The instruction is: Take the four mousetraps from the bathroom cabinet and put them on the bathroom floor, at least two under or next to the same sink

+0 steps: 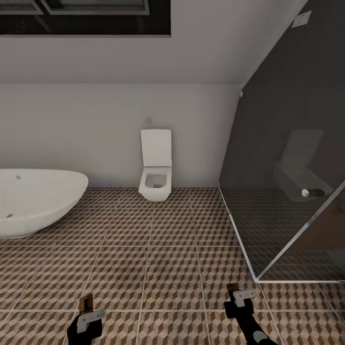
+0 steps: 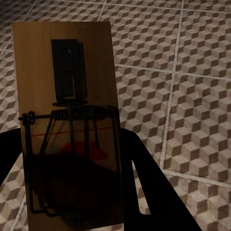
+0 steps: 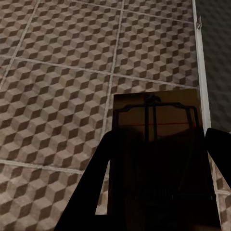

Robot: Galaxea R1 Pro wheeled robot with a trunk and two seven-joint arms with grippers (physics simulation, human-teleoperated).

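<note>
Mousetraps ride one in each of our hands: the left mousetrap (image 2: 67, 130) clenched in the left fingers (image 2: 139, 192), the right mousetrap (image 3: 156, 154) in the right fingers (image 3: 89, 192), above the bathroom floor (image 1: 158, 258). No sink in sight, only toilet (image 1: 155, 170) and bathtub (image 1: 33, 201). Setting them down here risks missing the sink condition.

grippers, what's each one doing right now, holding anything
Left gripper: shut on a mousetrap.
Right gripper: shut on another mousetrap.

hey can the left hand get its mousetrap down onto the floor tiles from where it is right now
Probably yes. The left hand is shut on a mousetrap and hangs over bare bathroom floor, with nothing beneath it; the bathtub sits well off to the side.
</note>
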